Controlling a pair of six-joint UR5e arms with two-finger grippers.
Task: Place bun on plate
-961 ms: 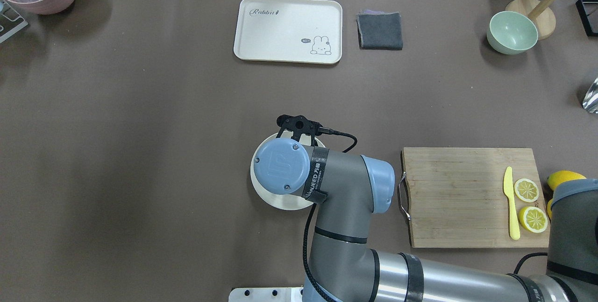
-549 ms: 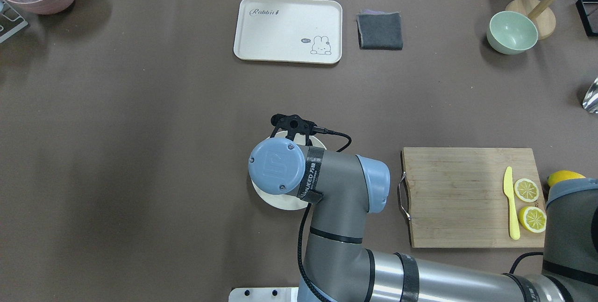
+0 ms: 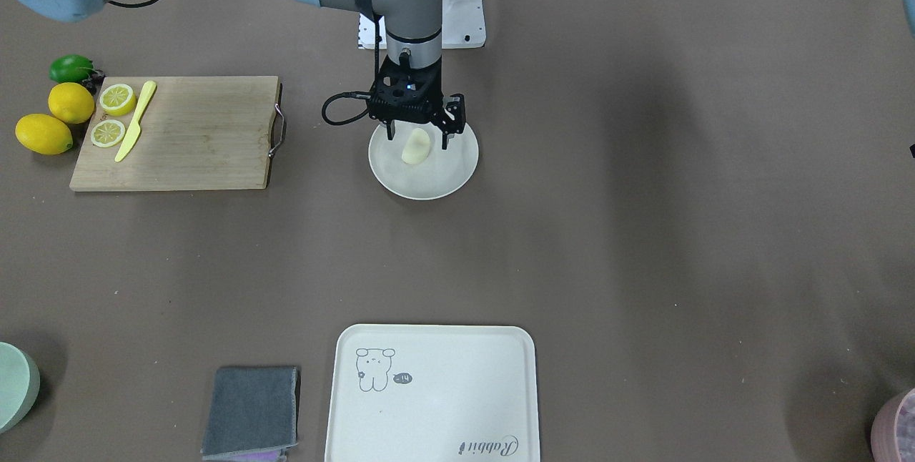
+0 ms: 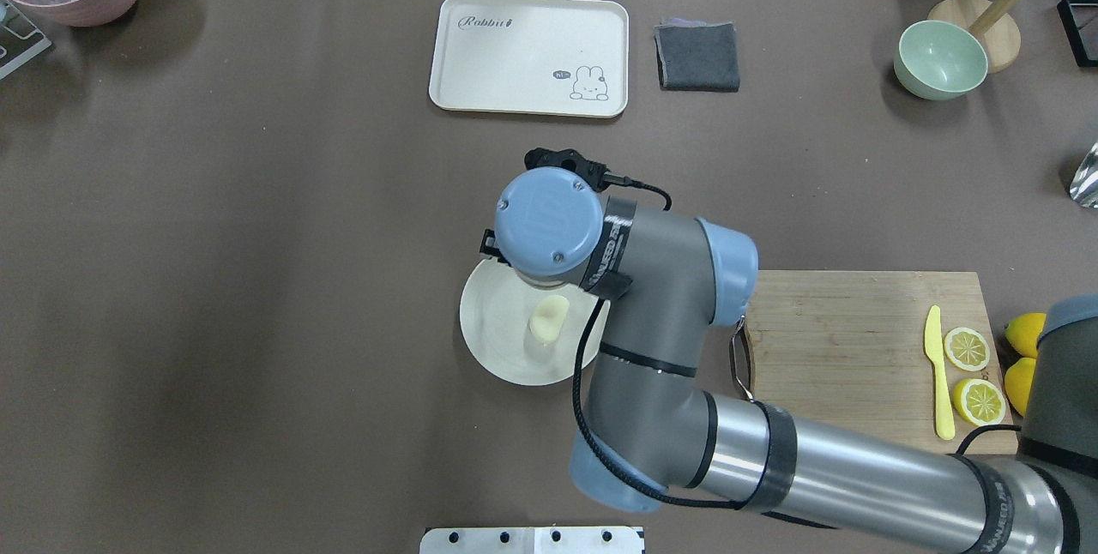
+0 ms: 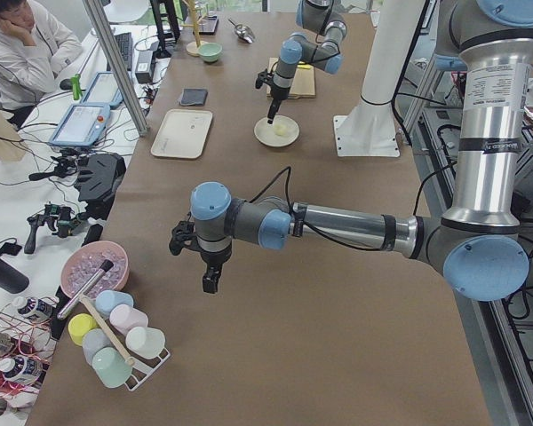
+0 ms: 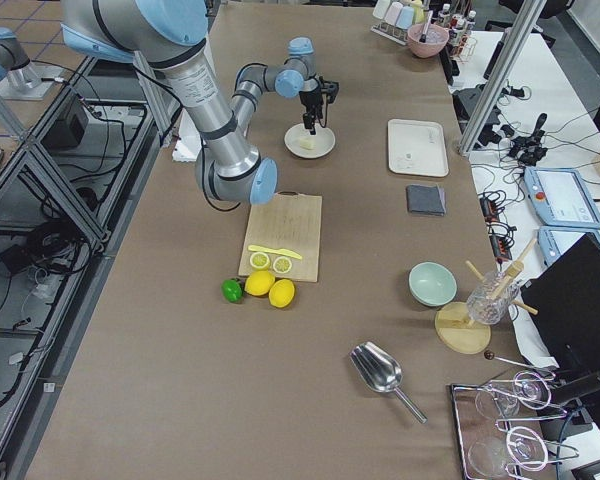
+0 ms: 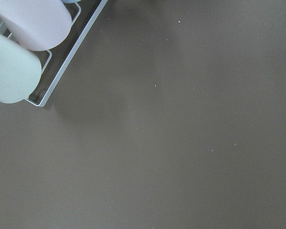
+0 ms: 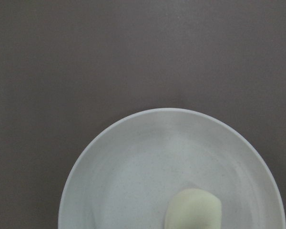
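Note:
The bun (image 3: 414, 146), a small pale cream lump, lies on the round off-white plate (image 3: 429, 187) a little off its middle. In the overhead view the bun (image 4: 549, 318) rests free on the plate (image 4: 489, 340), and the right wrist view looks down on bun (image 8: 194, 210) and plate (image 8: 124, 181). My right gripper (image 3: 417, 141) hangs open above the plate, fingers apart on either side of the bun, holding nothing. My left gripper (image 5: 209, 280) shows only in the exterior left view, over bare table far from the plate; it is empty, but I cannot tell whether it is open or closed.
A wooden cutting board (image 4: 858, 357) with a yellow knife and lemon slices lies right of the plate, whole lemons beyond it. At the far side sit a cream tray (image 4: 529, 52), grey cloth (image 4: 697, 57) and green bowl (image 4: 939, 61). A cup rack (image 7: 19, 57) is near the left arm.
The right wrist, which covered the plate, has moved toward the far side of the table. The bun now shows lying on the plate.

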